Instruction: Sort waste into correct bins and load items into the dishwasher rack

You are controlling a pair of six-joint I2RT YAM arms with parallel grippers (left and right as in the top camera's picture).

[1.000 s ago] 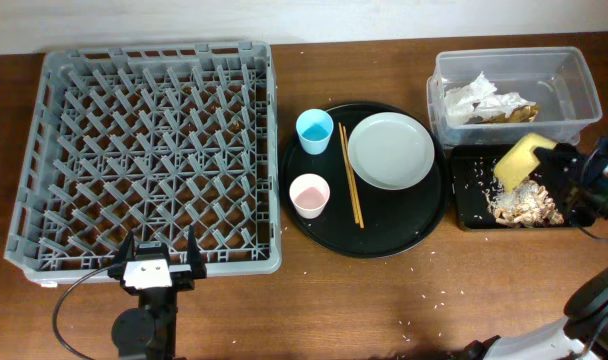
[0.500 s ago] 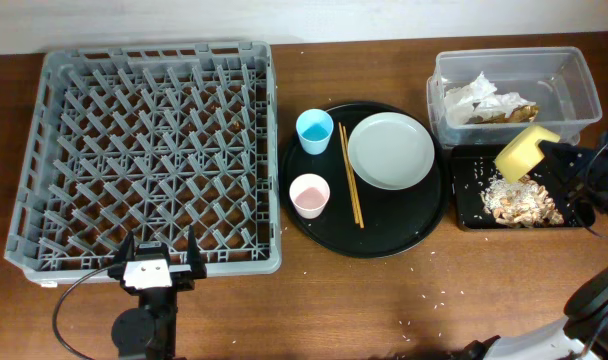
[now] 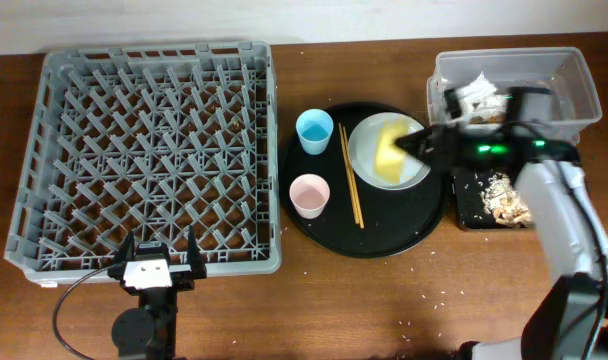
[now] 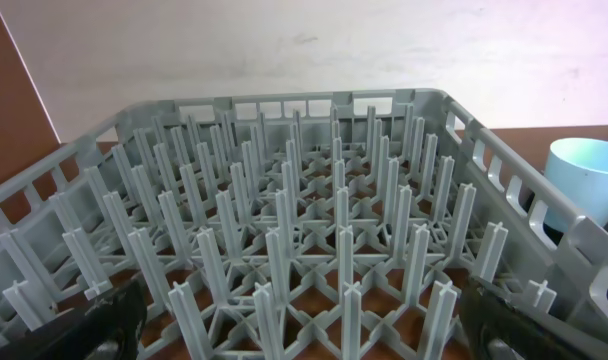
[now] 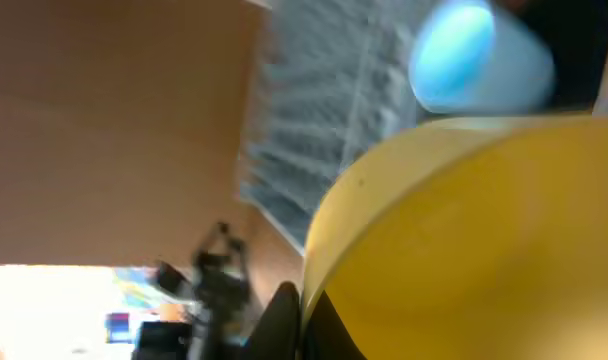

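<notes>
My right gripper (image 3: 416, 148) is shut on the rim of the yellow bowl (image 3: 389, 152) and holds it tilted above the white plate (image 3: 364, 160); the bowl fills the right wrist view (image 5: 464, 250). The light-blue cup (image 3: 314, 130), pink cup (image 3: 309, 195) and chopsticks (image 3: 351, 190) lie on the round black tray. Napkins (image 3: 474, 98) are in the clear tub (image 3: 574, 90). Food scraps (image 3: 506, 198) lie in the shallow black tray (image 3: 464, 205). My left gripper (image 3: 154, 262) is open and empty at the near edge of the grey rack (image 3: 149, 150), whose pegs fill the left wrist view (image 4: 304, 240).
The large round black tray (image 3: 384, 235) sits between the rack and the bins. Rice-like bits are scattered in the shallow black tray. The blue cup also shows at the right edge of the left wrist view (image 4: 584, 180).
My right arm has swung left with the yellow bowl, from above the shallow black tray to above the white plate. The left arm has not moved.
</notes>
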